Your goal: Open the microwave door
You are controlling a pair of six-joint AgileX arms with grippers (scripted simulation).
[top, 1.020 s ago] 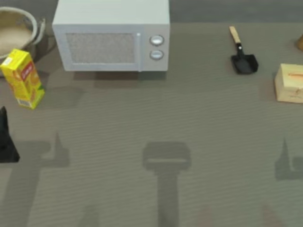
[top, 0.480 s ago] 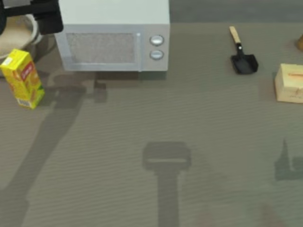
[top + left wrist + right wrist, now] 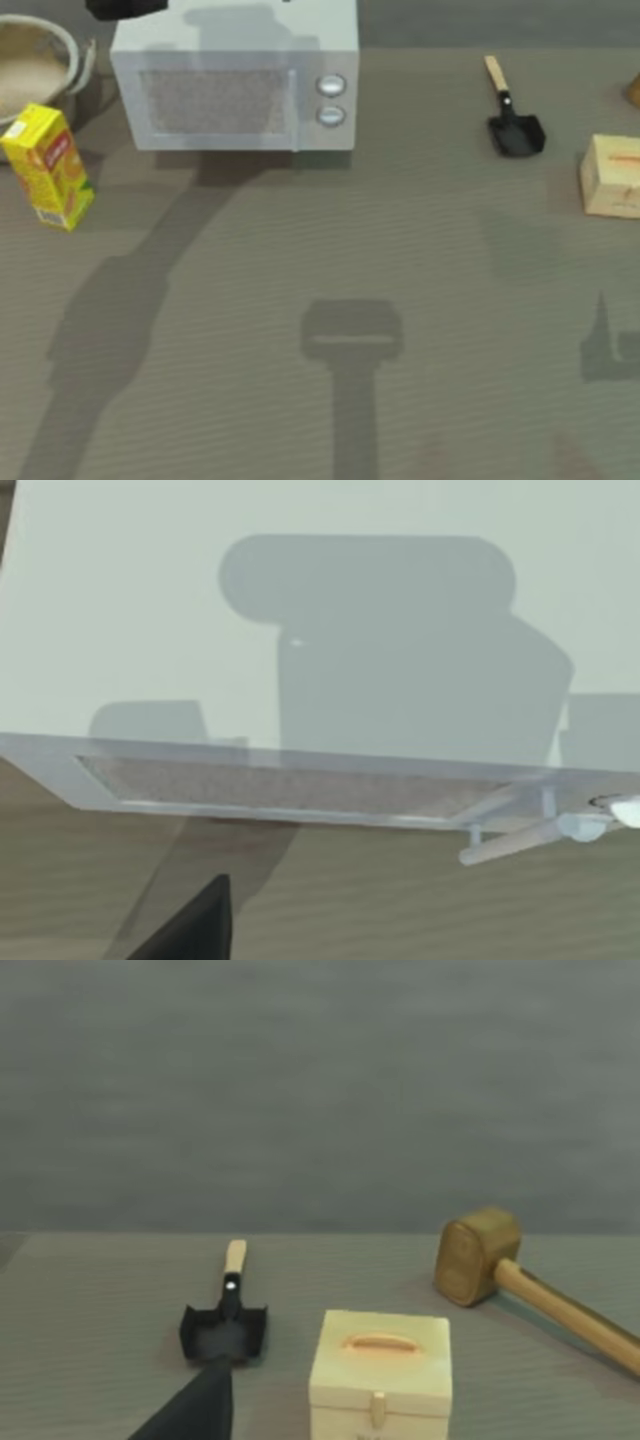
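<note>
The white microwave [image 3: 235, 70] stands at the table's back left with two round silver knobs [image 3: 331, 100]. The microwave door [image 3: 215, 100], with its grey mesh window, lies flush against the box. My left gripper [image 3: 125, 8] hovers high over the microwave's back left corner and touches nothing. In the left wrist view I look down on the microwave top [image 3: 320, 630], the door's front edge [image 3: 290, 785] and its bar handle [image 3: 515, 842]. One black fingertip [image 3: 200, 930] shows far off to the side. The right gripper is out of the top view; its fingertip [image 3: 200, 1410] shows in the right wrist view.
A yellow juice carton [image 3: 48, 165] and a metal pot [image 3: 30, 60] sit left of the microwave. At the right are a black shovel with a wooden handle [image 3: 513, 125], a wooden box [image 3: 612, 175] and a wooden mallet [image 3: 480, 1255].
My left arm has swung from the table's left edge up and back to above the microwave's back left corner. Its shadow now falls across the microwave top. The door has not moved.
</note>
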